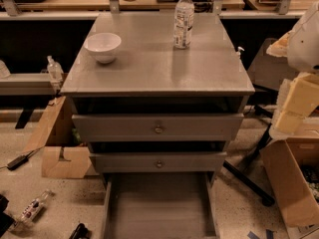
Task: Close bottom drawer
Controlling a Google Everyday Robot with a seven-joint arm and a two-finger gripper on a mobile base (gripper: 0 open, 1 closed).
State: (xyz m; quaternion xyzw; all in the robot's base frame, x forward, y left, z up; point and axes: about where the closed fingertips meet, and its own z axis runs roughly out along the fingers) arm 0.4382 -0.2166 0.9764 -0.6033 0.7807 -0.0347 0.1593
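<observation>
The grey cabinet (159, 68) has three drawers. The bottom drawer (159, 208) is pulled far out toward the camera. Its bare inside shows, and its front and knob are cut off by the lower frame edge. The middle drawer (158, 162) and the top drawer (158, 127) each stand slightly out, each with a small round knob. My arm shows as white and pale yellow blocks at the right edge, and my gripper (298, 103) is there, right of the cabinet and well above the bottom drawer.
A white bowl (103, 46) and a water bottle (184, 19) stand on the cabinet top. Cardboard boxes lie on the floor at left (62, 156) and right (294, 183). A dark chair leg (249, 183) crosses the floor at right. A small bottle (32, 208) lies at lower left.
</observation>
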